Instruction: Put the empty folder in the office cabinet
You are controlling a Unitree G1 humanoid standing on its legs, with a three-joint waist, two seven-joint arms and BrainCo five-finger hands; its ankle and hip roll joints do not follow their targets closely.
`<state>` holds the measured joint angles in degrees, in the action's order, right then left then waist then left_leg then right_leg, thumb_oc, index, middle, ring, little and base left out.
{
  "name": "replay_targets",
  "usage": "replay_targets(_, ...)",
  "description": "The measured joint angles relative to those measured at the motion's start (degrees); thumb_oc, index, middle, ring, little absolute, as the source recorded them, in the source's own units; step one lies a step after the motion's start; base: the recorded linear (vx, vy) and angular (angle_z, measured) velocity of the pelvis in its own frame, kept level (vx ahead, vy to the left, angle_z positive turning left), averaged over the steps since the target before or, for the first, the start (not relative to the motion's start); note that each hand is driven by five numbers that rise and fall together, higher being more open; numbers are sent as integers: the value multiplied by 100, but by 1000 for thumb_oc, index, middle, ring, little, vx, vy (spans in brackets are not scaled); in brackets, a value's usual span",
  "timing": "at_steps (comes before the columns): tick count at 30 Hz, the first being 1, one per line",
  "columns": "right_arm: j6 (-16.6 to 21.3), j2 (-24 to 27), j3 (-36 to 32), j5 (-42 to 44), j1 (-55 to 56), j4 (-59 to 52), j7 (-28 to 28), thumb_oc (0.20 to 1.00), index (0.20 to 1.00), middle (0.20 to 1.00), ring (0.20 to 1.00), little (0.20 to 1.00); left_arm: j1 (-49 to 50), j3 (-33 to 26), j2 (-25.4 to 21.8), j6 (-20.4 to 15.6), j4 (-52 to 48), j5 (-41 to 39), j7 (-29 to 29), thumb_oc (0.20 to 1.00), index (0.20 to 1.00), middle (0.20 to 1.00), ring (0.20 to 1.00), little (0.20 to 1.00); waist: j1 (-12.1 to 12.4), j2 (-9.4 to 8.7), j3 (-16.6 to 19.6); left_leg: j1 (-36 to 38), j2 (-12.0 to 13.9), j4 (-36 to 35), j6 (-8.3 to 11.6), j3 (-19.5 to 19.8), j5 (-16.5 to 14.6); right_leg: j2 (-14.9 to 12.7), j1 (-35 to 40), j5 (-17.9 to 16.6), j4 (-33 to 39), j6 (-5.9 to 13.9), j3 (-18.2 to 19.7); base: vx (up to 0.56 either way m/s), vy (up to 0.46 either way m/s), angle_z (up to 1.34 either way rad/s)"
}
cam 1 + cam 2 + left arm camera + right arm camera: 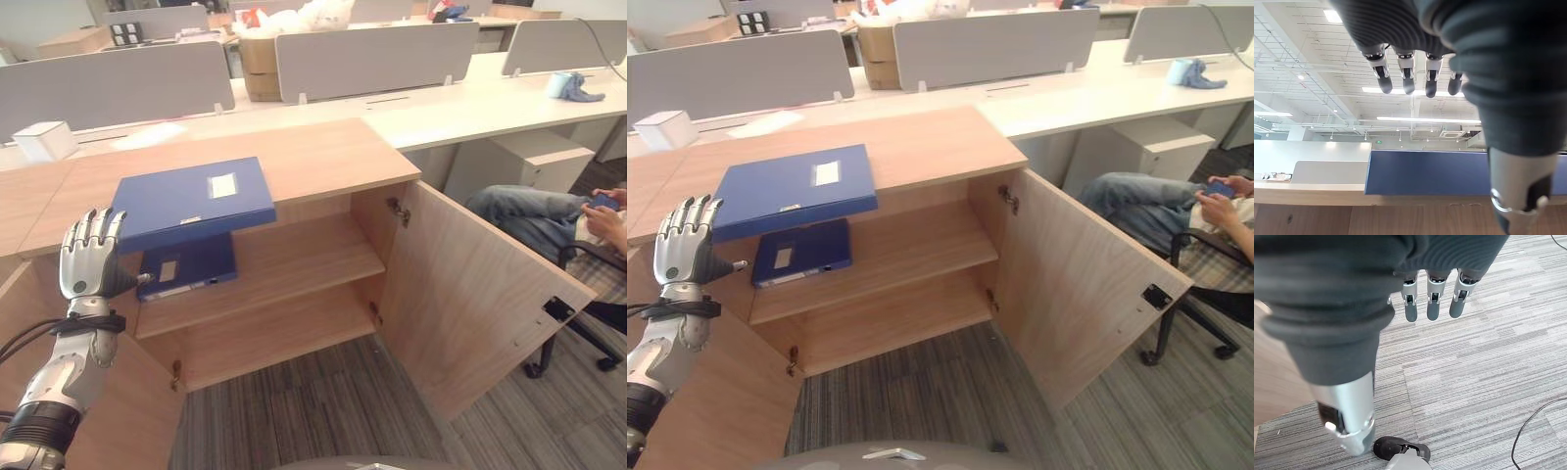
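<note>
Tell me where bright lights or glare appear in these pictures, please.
Left wrist view: lit ceiling light strips shine above the blue folder, beyond the left hand. Eye views: even light, no strong glare on the cabinet top. Right wrist view: right hand over evenly lit carpet.

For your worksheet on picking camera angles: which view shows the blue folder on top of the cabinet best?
The left eye view: the whole folder lies in sight on the cabinet top, overhanging its front edge, beside the open left hand. The right eye view shows much the same. The left wrist view shows its edge from below. The right wrist view shows floor.

The left hand [86, 257] reaches forward, about level, fingers straight and spread. The right hand [1432, 296] hangs with fingers relaxed.
</note>
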<state>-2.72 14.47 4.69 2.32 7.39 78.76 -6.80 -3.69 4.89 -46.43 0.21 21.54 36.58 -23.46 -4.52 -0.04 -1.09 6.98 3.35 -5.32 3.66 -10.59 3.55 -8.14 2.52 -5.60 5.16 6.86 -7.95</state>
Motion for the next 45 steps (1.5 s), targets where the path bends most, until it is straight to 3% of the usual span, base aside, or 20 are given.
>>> replay_targets(14,38,0,1,115,85,1,-2,1000,1000,1000,1000,1000,-969,870,-42,-12,358,40,62,1000,1000,1000,1000,1000,-136,-8,-29,-48,-1,0,3,-133,-17,4,-79,-53,0,43,118,6,4,-4)
replay_targets(37,46,10,-8,121,39,0,-45,1000,1000,1000,1000,1000,-1696,1551,-50,-35,1106,78,171,1000,1000,1000,1000,1000,-268,-119,-152,-202,-9,1,2,-157,-5,-5,-277,-90,-3,47,120,1,2,0)
replay_targets(45,52,15,-9,121,-8,-2,-67,1000,1000,1000,1000,1000,-1768,1544,-51,-45,1097,78,159,1000,1000,1000,1000,1000,-274,-107,-294,-253,-14,2,-39,-166,24,-4,-343,-122,-9,15,120,0,0,0)
